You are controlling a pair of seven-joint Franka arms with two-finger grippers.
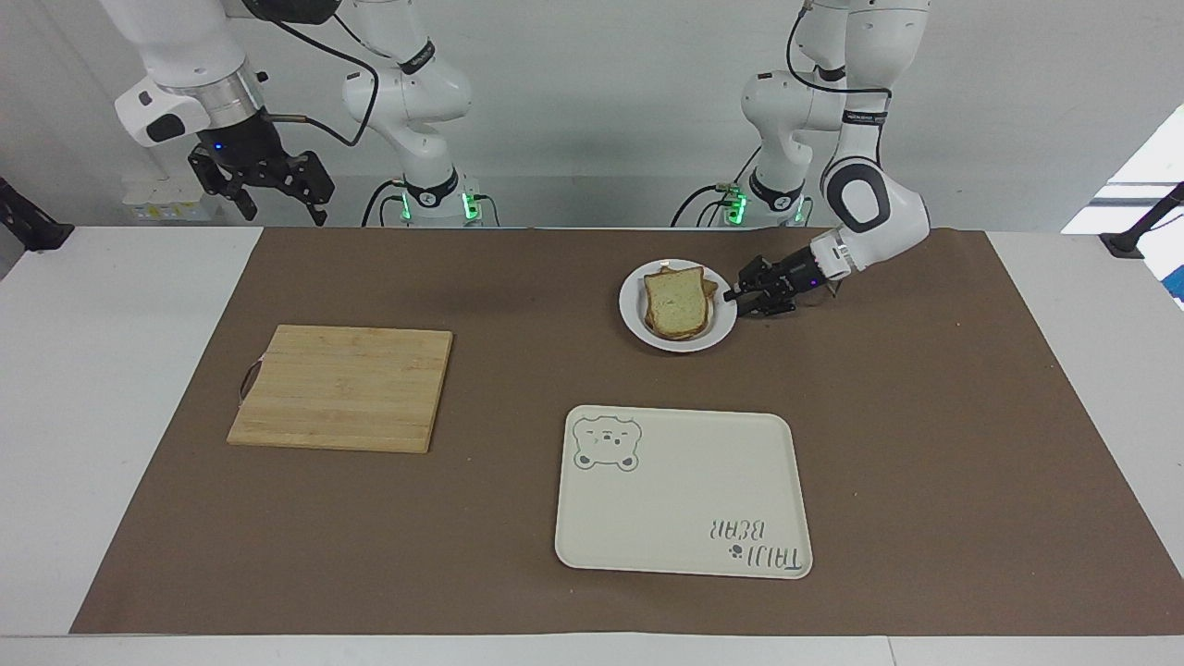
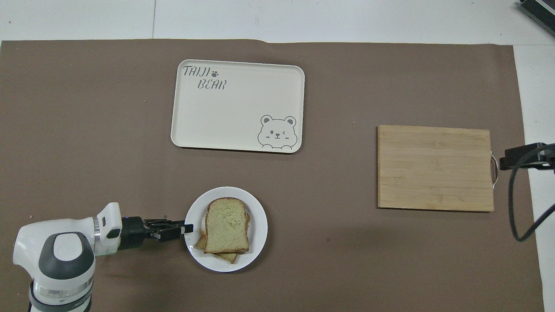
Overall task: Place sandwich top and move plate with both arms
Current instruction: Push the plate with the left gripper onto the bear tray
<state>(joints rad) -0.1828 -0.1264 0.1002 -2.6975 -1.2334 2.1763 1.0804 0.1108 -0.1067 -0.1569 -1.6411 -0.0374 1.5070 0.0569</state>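
Note:
The sandwich top (image 1: 677, 301), a pale slice with brown crust, lies on top of a stack of slices on the small white plate (image 1: 632, 314). In the overhead view the slice (image 2: 227, 225) sits on the plate (image 2: 260, 219) with lower slices peeking out under it. My left gripper (image 1: 737, 298) is low, at the plate's rim on the side toward the left arm's end of the table; it also shows in the overhead view (image 2: 187, 226). My right gripper (image 1: 284, 215) is open and empty, and waits high over the table edge by the right arm's base.
A cream tray with a bear drawing (image 1: 683, 499) (image 2: 237, 108) lies farther from the robots than the plate. A wooden cutting board (image 1: 340, 387) (image 2: 435, 167) lies toward the right arm's end. A brown mat covers the table.

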